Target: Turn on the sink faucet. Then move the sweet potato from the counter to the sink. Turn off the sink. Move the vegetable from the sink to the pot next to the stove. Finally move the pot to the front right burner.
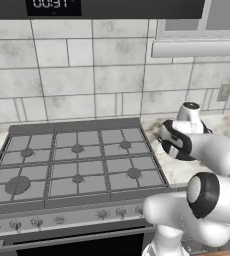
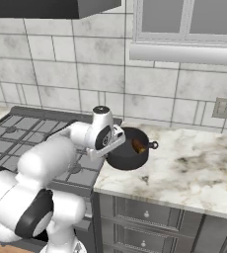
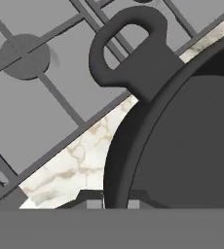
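Pot rim (image 3: 115, 160) is sitting clamped in the closed end effector (image 3: 115, 203).
Sweet potato (image 2: 138, 145) is lying inside; lifting toward the front right burner (image 1: 133, 173) is coming next.

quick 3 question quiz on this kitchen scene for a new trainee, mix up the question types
1. True or false: the pot already sits on the stove.
2. What lies inside the pot? A) a spoon B) the sweet potato C) a lemon
3. Fill in: the gripper is shut on the pot's ____.

Key
1. False. In the right base view the pot stands on the marble counter, just beside the stove's right edge.
2. B. A small reddish-brown lump shows in the pot.
3. Rim. In the hand view the fingertips sit on either side of the dark rim, near the looped handle.
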Motion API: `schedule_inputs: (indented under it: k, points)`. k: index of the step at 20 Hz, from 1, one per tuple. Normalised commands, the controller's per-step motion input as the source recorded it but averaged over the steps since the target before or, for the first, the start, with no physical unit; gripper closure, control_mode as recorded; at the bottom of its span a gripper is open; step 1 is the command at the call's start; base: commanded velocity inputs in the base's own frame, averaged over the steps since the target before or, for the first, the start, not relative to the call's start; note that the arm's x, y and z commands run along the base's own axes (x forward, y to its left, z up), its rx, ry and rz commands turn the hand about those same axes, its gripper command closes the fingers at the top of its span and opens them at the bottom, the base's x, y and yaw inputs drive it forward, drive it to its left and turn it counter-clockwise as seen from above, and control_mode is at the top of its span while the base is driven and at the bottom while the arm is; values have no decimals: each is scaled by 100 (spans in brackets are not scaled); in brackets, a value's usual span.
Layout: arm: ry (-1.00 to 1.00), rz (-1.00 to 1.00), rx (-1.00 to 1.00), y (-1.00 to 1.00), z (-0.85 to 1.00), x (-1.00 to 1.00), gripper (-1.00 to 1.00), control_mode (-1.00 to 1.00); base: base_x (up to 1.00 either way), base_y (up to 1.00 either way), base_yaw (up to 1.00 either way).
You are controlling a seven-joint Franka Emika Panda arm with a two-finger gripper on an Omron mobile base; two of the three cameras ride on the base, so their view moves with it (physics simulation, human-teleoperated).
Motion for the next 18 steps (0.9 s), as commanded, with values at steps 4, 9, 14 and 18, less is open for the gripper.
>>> schedule_inputs:
  k: [4, 9, 14, 18]
  points:
    - [3, 11, -3, 82, 8, -23, 100, -100, 0, 0, 0]
    - [2, 10, -2, 83, 4, -23, 100, -100, 0, 0, 0]
    - [0, 10, -1, 82, 0, -28, 100, -100, 0, 0, 0]
    - [0, 8, 0, 72, 0, -28, 100, -100, 0, 0, 0]
